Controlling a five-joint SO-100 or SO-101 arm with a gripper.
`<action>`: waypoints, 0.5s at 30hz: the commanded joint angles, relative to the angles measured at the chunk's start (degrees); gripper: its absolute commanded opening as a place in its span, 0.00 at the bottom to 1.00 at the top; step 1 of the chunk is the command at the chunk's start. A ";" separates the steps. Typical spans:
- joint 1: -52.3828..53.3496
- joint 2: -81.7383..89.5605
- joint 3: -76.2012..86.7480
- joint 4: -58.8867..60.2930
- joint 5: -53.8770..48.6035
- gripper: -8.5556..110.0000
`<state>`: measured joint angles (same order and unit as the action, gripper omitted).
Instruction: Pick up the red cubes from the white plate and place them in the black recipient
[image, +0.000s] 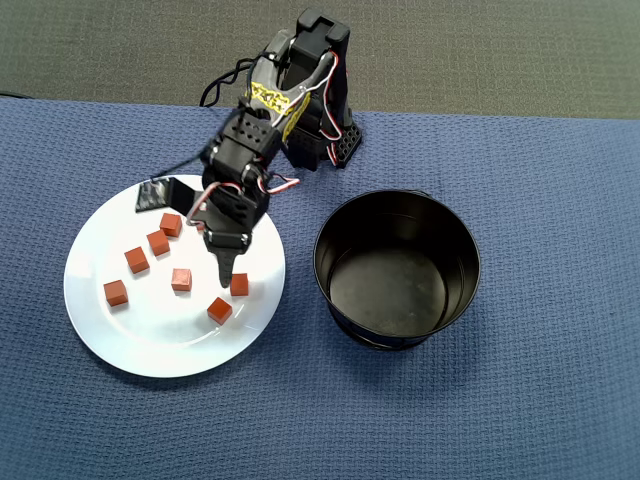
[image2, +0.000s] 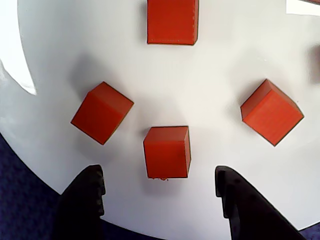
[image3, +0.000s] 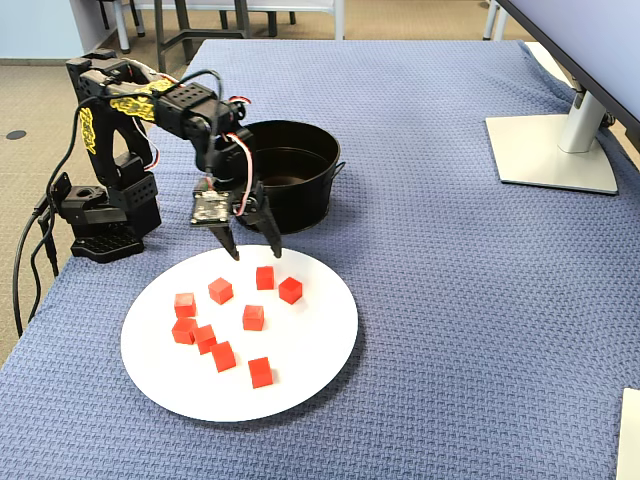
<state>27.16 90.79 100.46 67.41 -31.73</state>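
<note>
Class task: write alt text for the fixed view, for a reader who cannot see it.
A black robot arm's open claw hovers over the far edge of a white plate holding nine small red cubes. Behind it stands an empty black round container, all on a blue woven cloth.

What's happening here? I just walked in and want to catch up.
A small robot arm is working over the plate of red cubes. Its gripper hangs open just above the plate's edge nearest the black container, holding nothing. In the wrist view one cube lies just ahead of the gap between the fingers, so it looks like the next pick. Nine cubes sit on the plate in the fixed view, and the container looks empty from overhead.
</note>
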 joint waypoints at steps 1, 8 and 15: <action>-2.72 -1.93 -3.78 -0.88 -0.09 0.22; -4.83 -6.42 -3.43 -4.22 -1.23 0.23; -4.04 -8.96 -3.60 -7.03 -5.45 0.22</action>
<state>23.73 81.74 99.49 62.93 -34.80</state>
